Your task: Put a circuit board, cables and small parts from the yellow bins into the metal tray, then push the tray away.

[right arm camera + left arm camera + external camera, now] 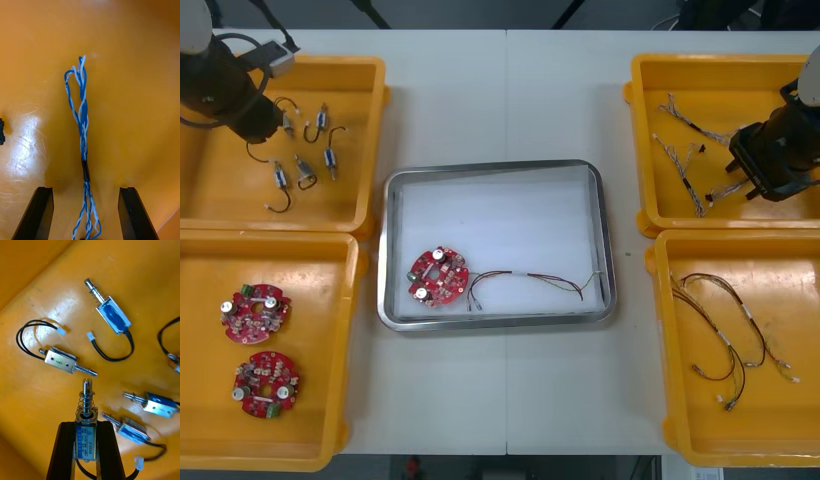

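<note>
My left gripper is shut on a small metal part, a block with a spring pin that sticks out past the fingertips. Several more small metal parts with black leads lie in the far left yellow bin, where the left gripper hovers. My right gripper stands open astride a twisted blue and white cable on the floor of the far right bin; the right gripper is low in that bin. The metal tray holds a red circuit board and a thin cable.
Two more circuit boards lie in the near left bin. Black and red-yellow cables lie in the near right bin. More blue and white cables lie left of the right gripper. Bare table surrounds the tray.
</note>
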